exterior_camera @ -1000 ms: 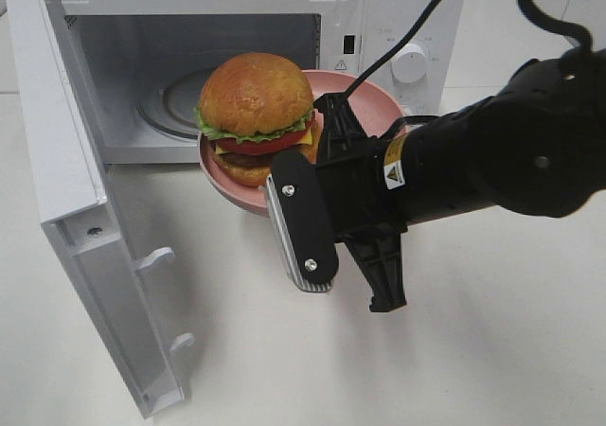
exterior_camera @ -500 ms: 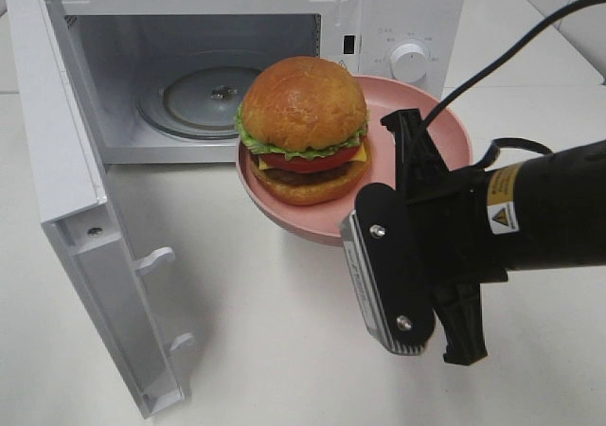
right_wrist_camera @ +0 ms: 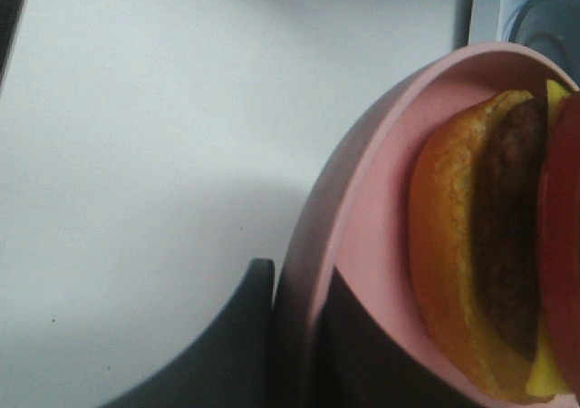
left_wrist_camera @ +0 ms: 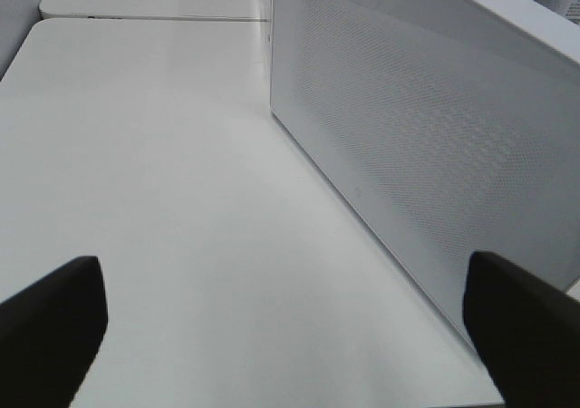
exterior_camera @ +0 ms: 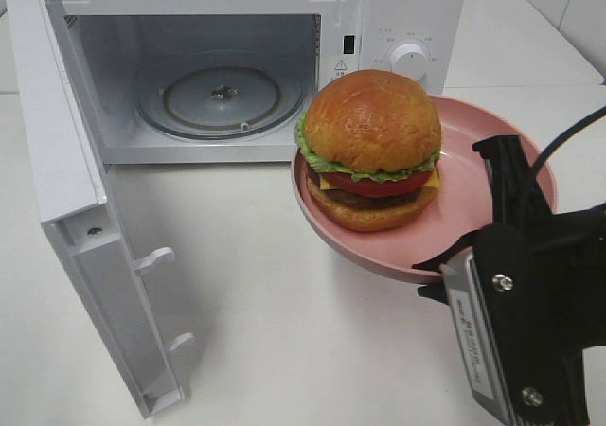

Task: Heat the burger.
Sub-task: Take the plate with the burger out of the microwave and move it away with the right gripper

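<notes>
Right jaws pinch pink plate [right_wrist_camera: 362, 272] rim; burger [exterior_camera: 371, 147] atop.

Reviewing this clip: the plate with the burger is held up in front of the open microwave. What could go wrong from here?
1. The right hand pinches only the pink plate's rim, so the plate could tip or slip out.
2. The burger stands tall and loose, off-centre toward the far side from the grip; a jerk could topple it.
3. The plate hangs beside the microwave's opening, not in line; its rim may strike the front frame if it went in from here.
</notes>
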